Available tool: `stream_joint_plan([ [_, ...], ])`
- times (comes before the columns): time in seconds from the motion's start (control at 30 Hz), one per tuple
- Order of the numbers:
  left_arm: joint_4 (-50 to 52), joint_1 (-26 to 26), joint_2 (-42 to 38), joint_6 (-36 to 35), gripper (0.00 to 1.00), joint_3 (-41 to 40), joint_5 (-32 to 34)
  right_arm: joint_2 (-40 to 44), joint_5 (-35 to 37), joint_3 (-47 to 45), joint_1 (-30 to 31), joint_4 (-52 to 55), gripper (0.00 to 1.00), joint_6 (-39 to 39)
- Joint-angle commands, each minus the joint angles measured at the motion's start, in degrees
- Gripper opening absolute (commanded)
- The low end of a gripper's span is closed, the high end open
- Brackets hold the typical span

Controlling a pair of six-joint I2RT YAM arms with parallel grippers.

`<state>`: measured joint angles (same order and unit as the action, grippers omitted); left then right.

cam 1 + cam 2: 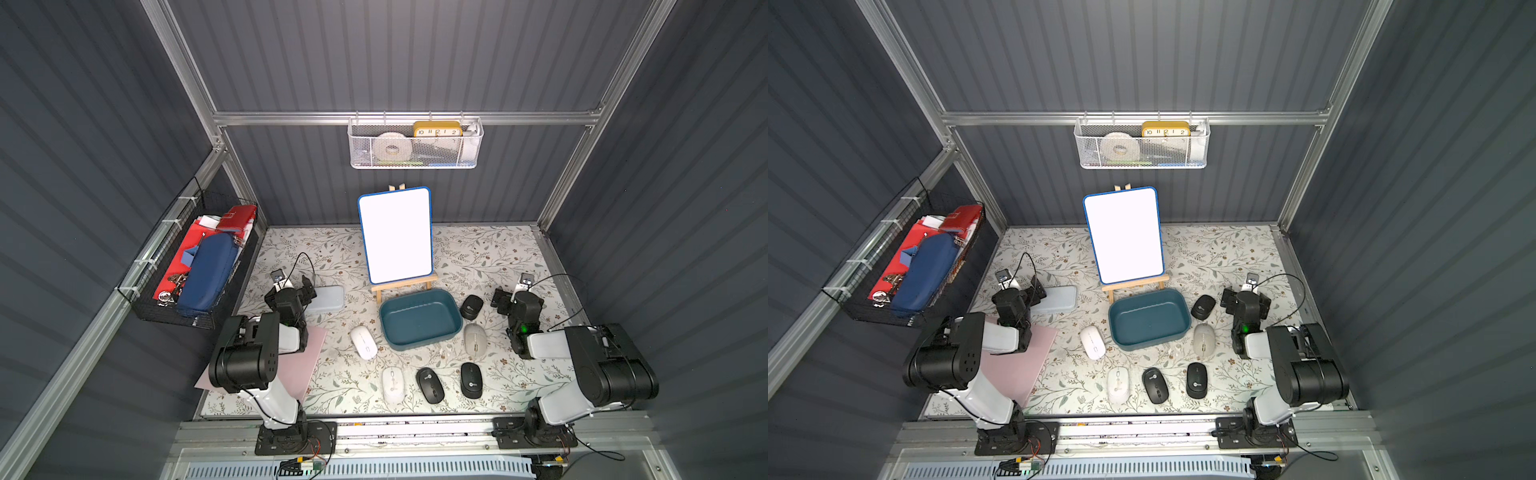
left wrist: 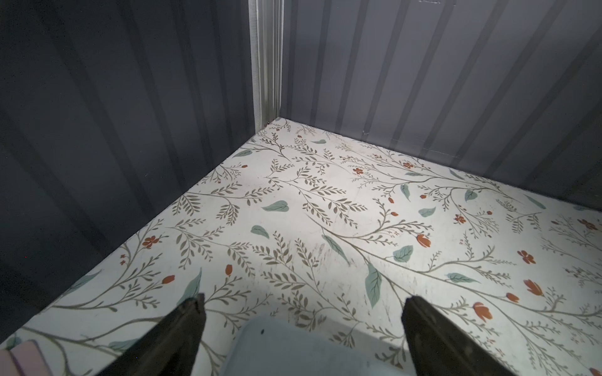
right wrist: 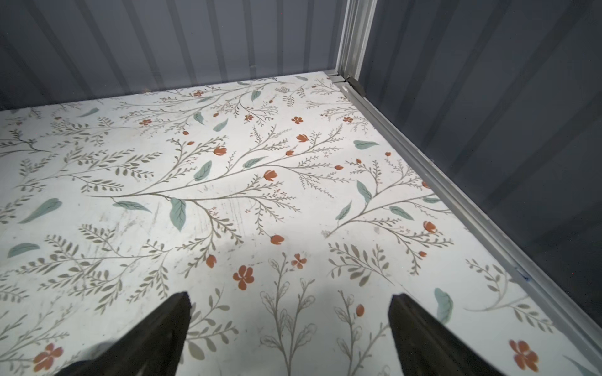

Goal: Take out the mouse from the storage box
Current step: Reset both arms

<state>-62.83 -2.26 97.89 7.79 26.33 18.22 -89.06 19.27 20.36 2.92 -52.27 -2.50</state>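
In both top views the dark teal storage box (image 1: 419,318) (image 1: 1147,319) sits mid-table with nothing inside it. Several mice lie on the table around it: a white mouse (image 1: 363,341) to its left, a grey mouse (image 1: 475,338) and a black mouse (image 1: 471,306) to its right, and others nearer the front. My left gripper (image 1: 306,289) (image 2: 304,301) is open over the end of a pale blue-grey case (image 2: 293,351). My right gripper (image 1: 501,301) (image 3: 290,299) is open above bare table, right of the black mouse. Neither holds anything.
A whiteboard on a small easel (image 1: 395,235) stands just behind the box. A pink sheet (image 1: 307,357) lies under the left arm. A black wire basket (image 1: 195,266) hangs on the left wall and a white mesh basket (image 1: 415,145) on the back wall.
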Motion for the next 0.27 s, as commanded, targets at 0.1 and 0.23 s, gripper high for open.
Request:
stream_joint_plan([
  [0.1,-0.18,-0.46,-0.07,-1.04,0.99,0.4,-1.45,0.11,-1.92,0.99,-0.19,-1.69,0.99,-0.57],
  [0.23,-1.34,-0.47,-0.42,-0.87,0.99,-0.56,0.62,0.19,-1.89,0.92,-0.18,-1.69,0.99,-0.62],
])
